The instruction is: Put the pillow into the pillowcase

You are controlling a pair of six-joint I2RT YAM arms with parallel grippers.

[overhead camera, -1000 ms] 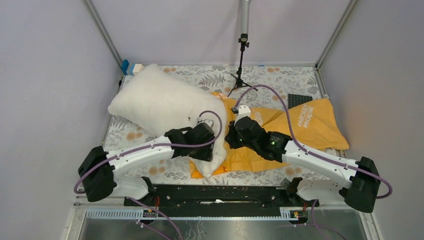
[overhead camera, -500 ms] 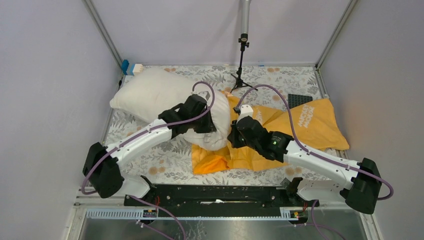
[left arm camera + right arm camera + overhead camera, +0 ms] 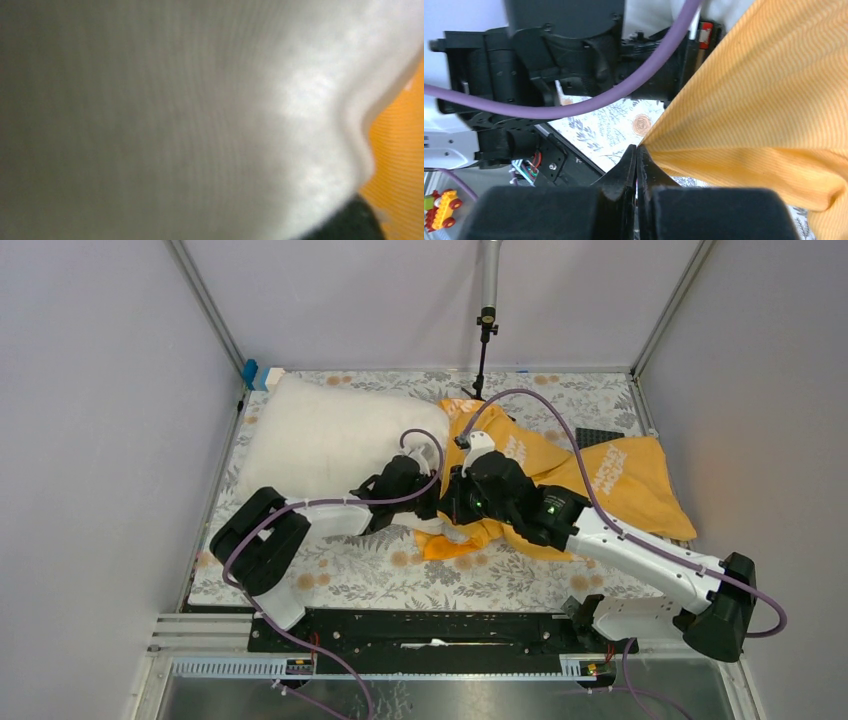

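One pillow (image 3: 320,435), one pillowcase (image 3: 640,490), two arms. The pillow is lying on the far-left part of the floral tabletop (image 3: 340,570). Its long axis is running roughly left–right, with the right end touching the pillowcase. The pillowcase is lying centre-to-right, also lengthwise left–right, and its white print is showing. The right tool (image 3: 637,150) is pinching a fold of pillowcase, fingers fully together on the cloth. The left tool (image 3: 428,502) is pressing into the pillow's near-right corner. Its opening cannot be told, because white fabric is filling its camera.
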